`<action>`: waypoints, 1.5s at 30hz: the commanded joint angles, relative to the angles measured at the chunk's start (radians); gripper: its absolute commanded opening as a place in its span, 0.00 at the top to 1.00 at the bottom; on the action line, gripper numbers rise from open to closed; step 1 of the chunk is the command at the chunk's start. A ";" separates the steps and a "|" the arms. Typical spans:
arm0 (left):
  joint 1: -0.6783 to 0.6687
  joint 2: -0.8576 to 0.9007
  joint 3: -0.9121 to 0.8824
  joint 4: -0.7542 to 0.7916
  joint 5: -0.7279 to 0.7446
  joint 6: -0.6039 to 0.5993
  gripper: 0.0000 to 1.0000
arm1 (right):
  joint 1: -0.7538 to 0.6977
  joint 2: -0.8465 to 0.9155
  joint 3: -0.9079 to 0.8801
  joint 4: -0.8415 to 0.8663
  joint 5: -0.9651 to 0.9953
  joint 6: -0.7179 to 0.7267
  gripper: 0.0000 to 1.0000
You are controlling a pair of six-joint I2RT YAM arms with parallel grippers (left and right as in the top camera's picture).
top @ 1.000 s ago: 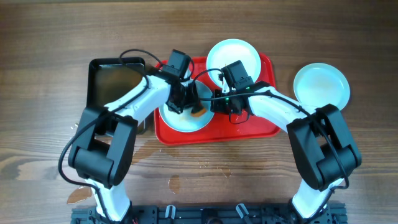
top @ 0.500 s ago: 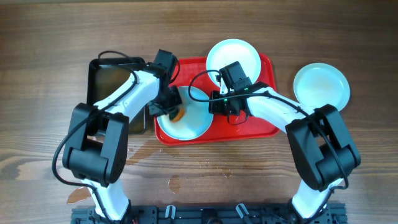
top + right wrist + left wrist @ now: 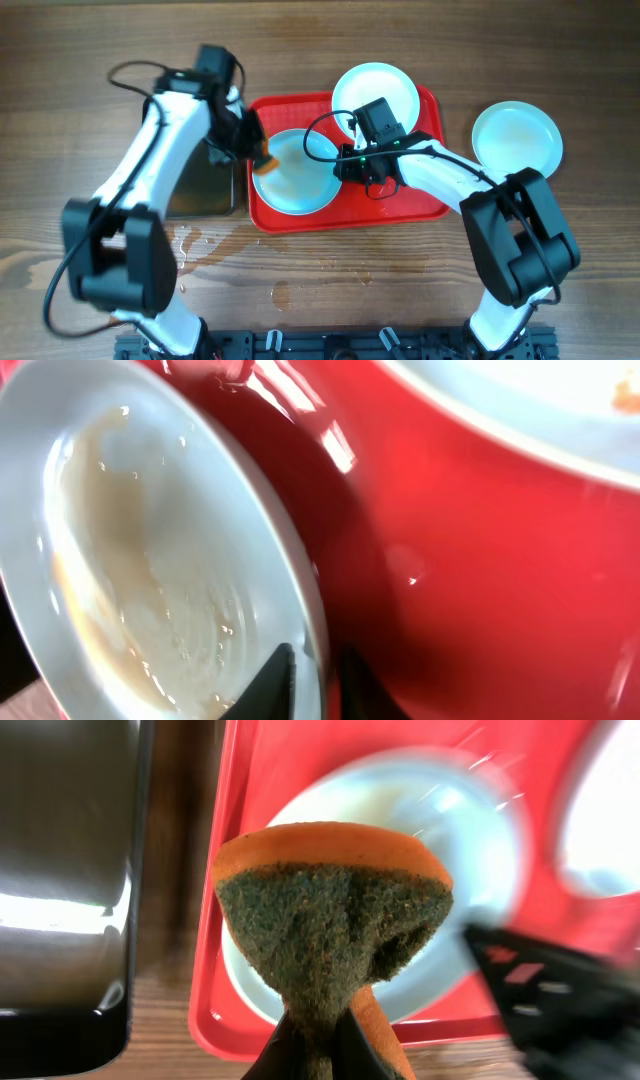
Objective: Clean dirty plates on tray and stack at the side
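Note:
The red tray (image 3: 415,205) holds two pale plates. The front-left plate (image 3: 295,180) is wet and smeared; it also shows in the right wrist view (image 3: 150,560) and the left wrist view (image 3: 440,850). My right gripper (image 3: 345,165) is slightly open at this plate's right rim (image 3: 318,680). A second plate (image 3: 375,90) sits at the tray's back. A third plate (image 3: 515,137) lies on the table right of the tray. My left gripper (image 3: 255,152) is shut on an orange and green sponge (image 3: 335,910), held above the tray's left edge (image 3: 215,920).
A black rectangular pan (image 3: 195,185) holding liquid sits left of the tray, also in the left wrist view (image 3: 60,870). Water drops lie on the wooden table (image 3: 300,290) in front of the tray.
My left gripper has drawn the sponge left off the front-left plate to the tray's left edge, and the left arm swung out to the left. The right gripper stays on the plate's rim.

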 commanded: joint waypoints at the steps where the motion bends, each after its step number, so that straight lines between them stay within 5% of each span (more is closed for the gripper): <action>1: 0.052 -0.072 0.034 0.012 0.029 0.025 0.96 | -0.005 0.026 -0.005 0.009 0.020 0.002 0.63; 7: 0.113 -0.072 0.034 0.010 -0.089 0.025 0.96 | 0.006 0.043 -0.007 0.023 0.043 0.036 0.69; 11: 0.121 -0.072 0.034 0.011 -0.130 0.025 0.96 | 0.019 0.080 -0.007 0.026 0.013 0.061 0.96; 17: 0.122 -0.072 0.033 0.024 -0.138 0.026 0.96 | 0.006 -0.043 -0.007 -0.011 0.037 0.024 0.96; 25: 0.121 -0.071 0.032 0.027 -0.149 0.025 0.96 | 0.005 -0.388 -0.007 -0.221 0.569 -0.030 0.96; 35: 0.121 -0.070 0.031 0.032 -0.167 0.025 0.96 | 0.252 -0.424 -0.007 -0.231 1.284 -0.165 0.96; 45: 0.121 -0.070 0.031 0.037 -0.167 0.025 0.96 | 0.475 -0.424 -0.007 0.006 1.637 -0.592 0.96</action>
